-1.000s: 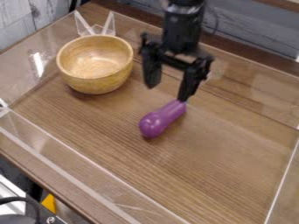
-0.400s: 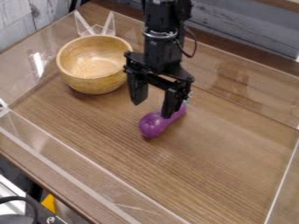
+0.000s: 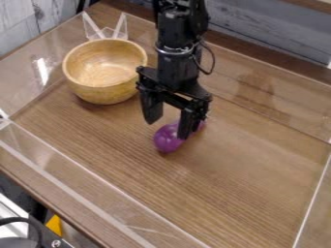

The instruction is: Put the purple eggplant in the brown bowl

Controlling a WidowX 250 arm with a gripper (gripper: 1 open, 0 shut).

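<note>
The purple eggplant point(image 3: 169, 140) lies on the wooden table, right of and nearer than the brown bowl point(image 3: 106, 70). My gripper point(image 3: 171, 123) hangs straight down over the eggplant, open, one finger on each side of its upper half. Most of the eggplant's far end is hidden behind the fingers; only its fat near end shows. The light tan wooden bowl stands upright at the back left with nothing in it.
Clear plastic walls point(image 3: 77, 194) fence the table along the front and left edges. A grey plank wall point(image 3: 272, 24) runs behind. A transparent stand point(image 3: 104, 27) sits just behind the bowl.
The gripper has moved left and down from behind the eggplant until its open fingers straddle it. The eggplant and bowl stayed in place.
</note>
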